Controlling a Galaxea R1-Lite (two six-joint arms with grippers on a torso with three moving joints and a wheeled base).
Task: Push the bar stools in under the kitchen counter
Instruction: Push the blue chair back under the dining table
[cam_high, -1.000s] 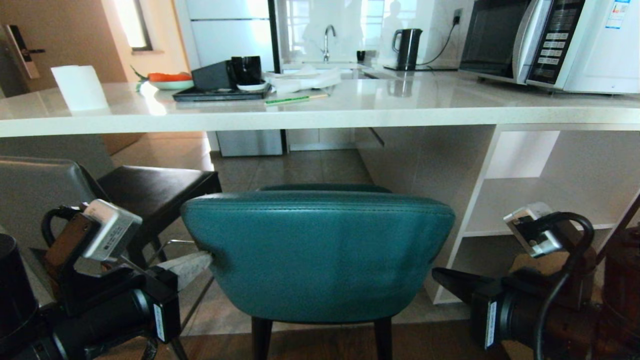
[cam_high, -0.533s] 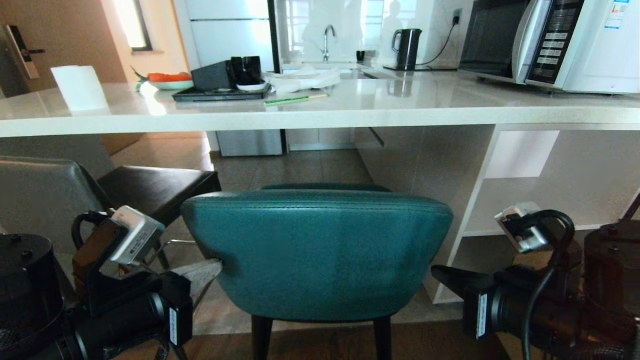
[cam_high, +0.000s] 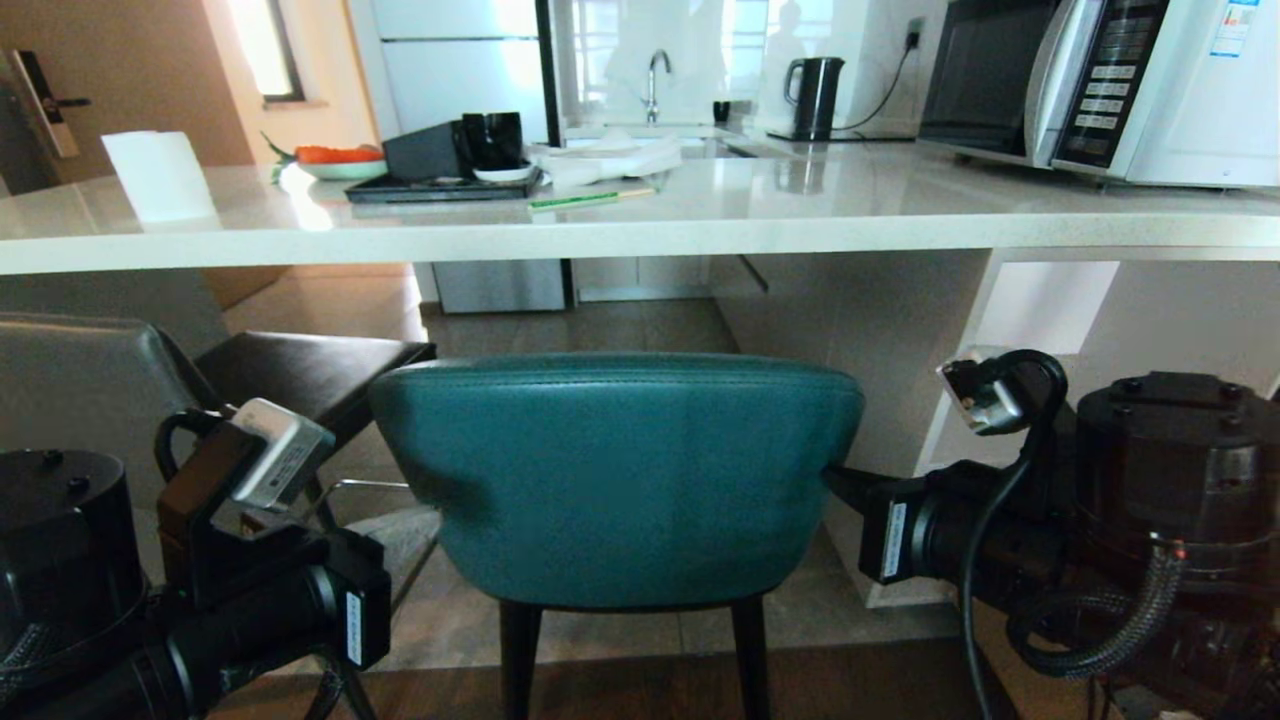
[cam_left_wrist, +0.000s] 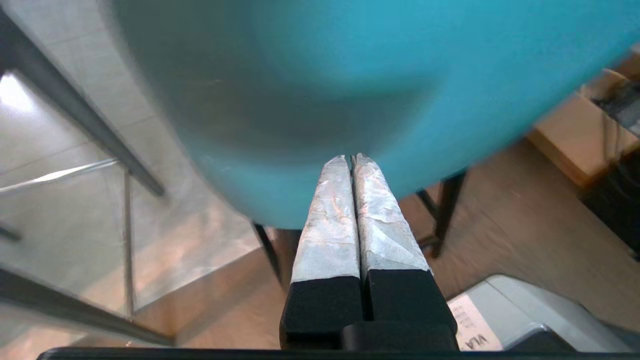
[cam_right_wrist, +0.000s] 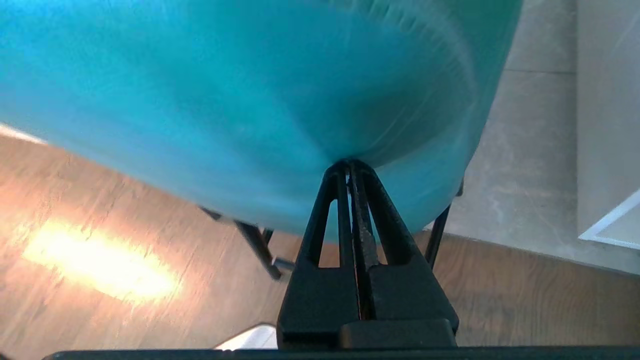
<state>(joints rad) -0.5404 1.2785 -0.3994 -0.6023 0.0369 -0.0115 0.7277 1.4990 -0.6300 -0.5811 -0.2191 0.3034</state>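
Note:
The teal bar stool (cam_high: 620, 480) stands in the middle, in front of the white kitchen counter (cam_high: 640, 228), its rounded back facing me. My left gripper (cam_high: 432, 514) is shut, and its taped tips (cam_left_wrist: 351, 157) press the left side of the teal back (cam_left_wrist: 320, 75). Also shut, my right gripper (cam_high: 836, 478) sets its black tips (cam_right_wrist: 348, 162) against the right side of that back (cam_right_wrist: 225, 90). To the left stands the grey bar stool (cam_high: 75, 385), with its dark seat (cam_high: 310, 365) partly under the counter.
White open shelving (cam_high: 1050, 410) and a white panel leg (cam_high: 860, 330) stand under the counter on the right. On top are a microwave (cam_high: 1100, 80), a kettle (cam_high: 815, 95), a black tray with cups (cam_high: 440, 185) and a paper roll (cam_high: 160, 175).
The teal stool has slid away from me toward the counter. My right arm has pushed forward and inward onto its back; the left gripper has followed a little, staying against it.

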